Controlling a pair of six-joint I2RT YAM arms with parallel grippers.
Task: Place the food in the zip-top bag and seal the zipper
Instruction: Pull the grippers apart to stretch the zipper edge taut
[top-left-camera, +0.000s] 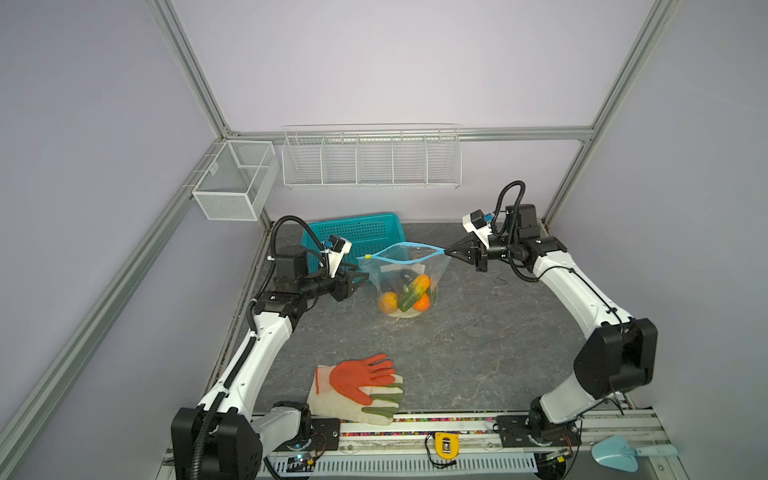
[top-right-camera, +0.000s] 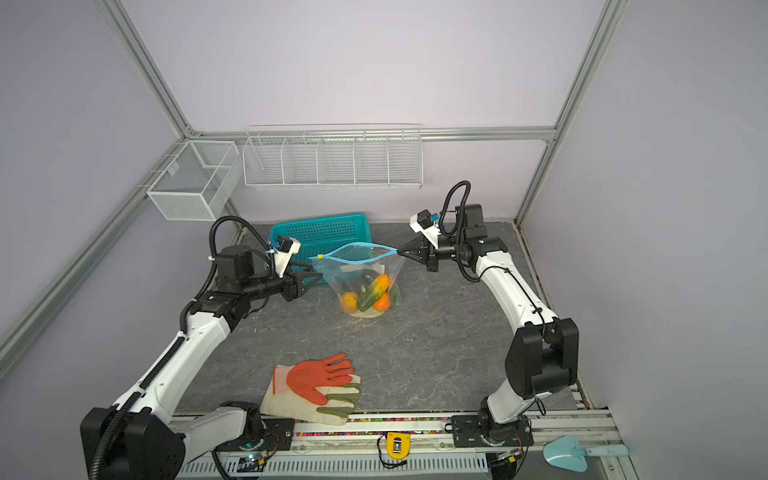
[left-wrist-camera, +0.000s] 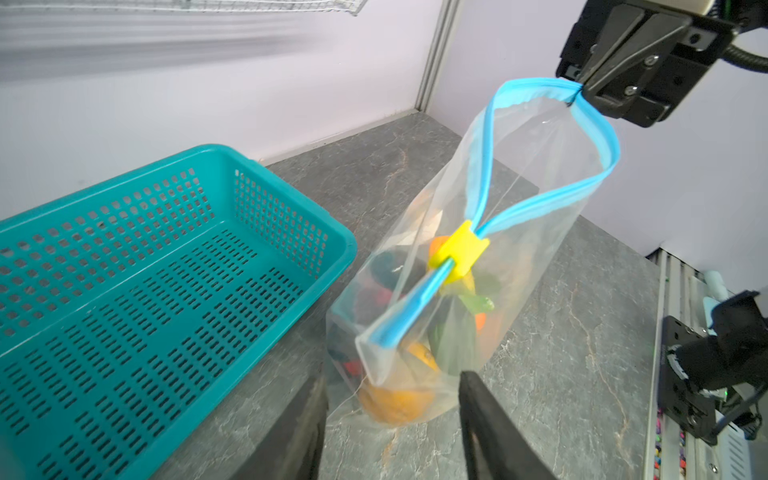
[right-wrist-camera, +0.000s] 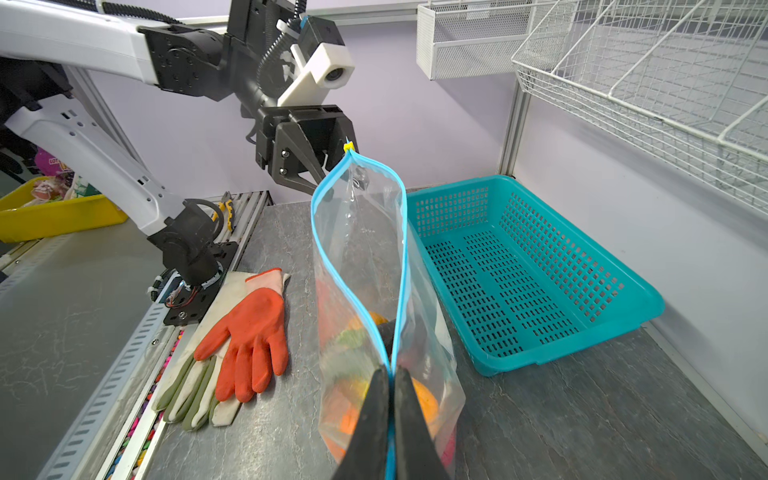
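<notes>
While the right gripper (top-left-camera: 447, 251) pinches the right end of the zipper (top-left-camera: 395, 260) with its jaws fully closed, the zip-top bag (top-left-camera: 409, 272) hangs upright mid-table, just near of the teal basket (top-left-camera: 365, 232), with the food (top-left-camera: 409, 297) piled at its bottom. The left gripper (top-left-camera: 362, 276) stands partly open just left of the bag, holding nothing.

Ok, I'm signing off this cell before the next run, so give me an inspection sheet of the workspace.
Surface: grey stone-look table, nothing spilled seen.
Job's things: zip-top bag upright, food inside; zipper mostly open, yellow slider near the left gripper.
Clutter: gloves at near edge; teal basket behind the bag; blue scoop on the front rail.
Grippers: right gripper shut on the zipper's end; left gripper open, beside the bag, holding nothing.
Cables: black conduit looped over each wrist.
Surroundings: white wire racks on walls.
</notes>
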